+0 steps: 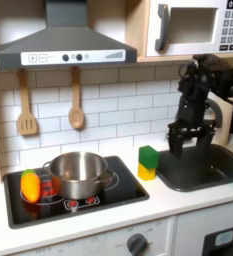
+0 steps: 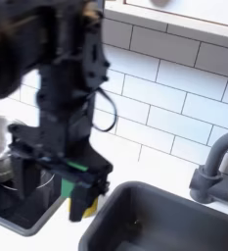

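Hovering over the sink (image 1: 203, 165), the claw (image 1: 177, 140) hangs empty with its fingers spread apart.

A green block stacked on a yellow block (image 1: 148, 161) stands on the worktop (image 1: 138, 205), just beside the sink's edge on the first exterior view's left. Farther left a steel pot (image 1: 78, 173) sits on the stove (image 1: 73, 195), an orange piece (image 1: 29, 186) beside it. In the second exterior view the stack (image 2: 81, 204) shows low behind the dark arm (image 2: 71, 88).

Viewed from the front, farther off, in the first exterior view; viewed close beside the gripper (image 2: 62, 167) in the second exterior view, sharing the sink (image 1: 203, 170).
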### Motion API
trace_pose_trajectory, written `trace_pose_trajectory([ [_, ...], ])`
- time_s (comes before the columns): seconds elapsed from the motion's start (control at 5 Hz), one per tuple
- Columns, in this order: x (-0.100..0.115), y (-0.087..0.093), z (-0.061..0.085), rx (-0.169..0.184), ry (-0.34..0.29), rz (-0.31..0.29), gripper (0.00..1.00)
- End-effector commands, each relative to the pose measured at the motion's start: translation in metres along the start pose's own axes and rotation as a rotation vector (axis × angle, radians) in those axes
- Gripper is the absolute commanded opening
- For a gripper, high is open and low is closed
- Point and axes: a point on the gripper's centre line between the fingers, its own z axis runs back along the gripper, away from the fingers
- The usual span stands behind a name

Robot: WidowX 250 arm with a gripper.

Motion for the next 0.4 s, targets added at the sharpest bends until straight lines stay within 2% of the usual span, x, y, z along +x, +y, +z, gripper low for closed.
trace_pose_trajectory([
  [0.0,-0.062,0.008,-0.002,0.022,0.016,0.011,1.00],
  [0.2,-0.084,0.013,-0.005,0.030,0.048,0.030,1.00],
])
